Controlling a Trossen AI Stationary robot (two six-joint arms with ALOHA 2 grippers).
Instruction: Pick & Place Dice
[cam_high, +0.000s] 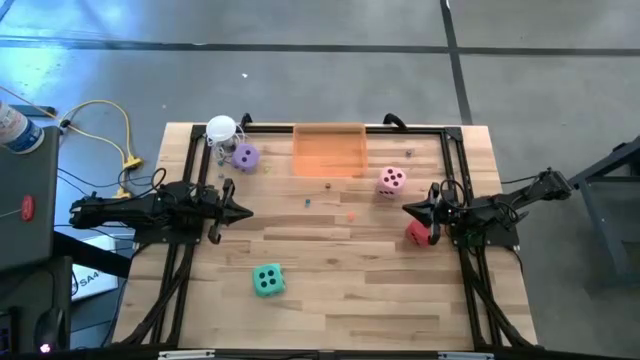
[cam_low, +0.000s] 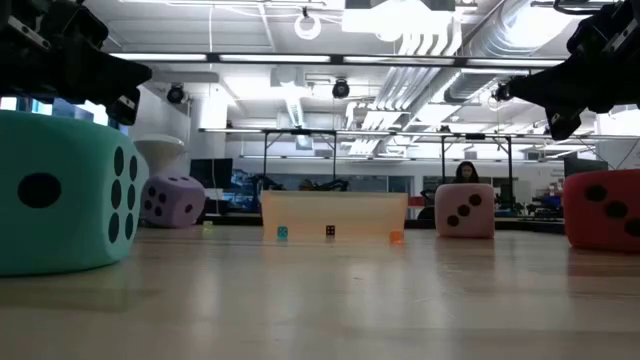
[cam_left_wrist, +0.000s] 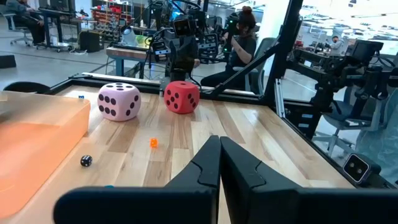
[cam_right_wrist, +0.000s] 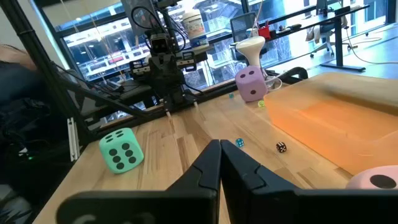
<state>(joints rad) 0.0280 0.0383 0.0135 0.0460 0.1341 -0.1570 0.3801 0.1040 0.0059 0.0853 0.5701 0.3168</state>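
Note:
Four soft dice rest flat on the wooden table: green-teal (cam_high: 267, 280) near the front left, purple (cam_high: 245, 157) at the far left beside the white lamp-like thing, pink (cam_high: 391, 180) right of the orange tray, red (cam_high: 418, 232) at the right. My left gripper (cam_high: 243, 211) is shut and empty at the table's left side, above the wood. My right gripper (cam_high: 410, 210) is shut and empty, just beyond the red die (cam_left_wrist: 181, 97) and near the pink die (cam_left_wrist: 119, 101). The green die (cam_right_wrist: 120, 150) and purple die (cam_right_wrist: 251, 83) also show in the right wrist view.
A translucent orange tray (cam_high: 328, 150) sits at the far middle. A white lamp-like thing with a round top (cam_high: 221, 131) stands at the far left corner. Tiny dice lie scattered on the wood (cam_high: 328, 186). A black frame (cam_high: 452, 160) borders the table.

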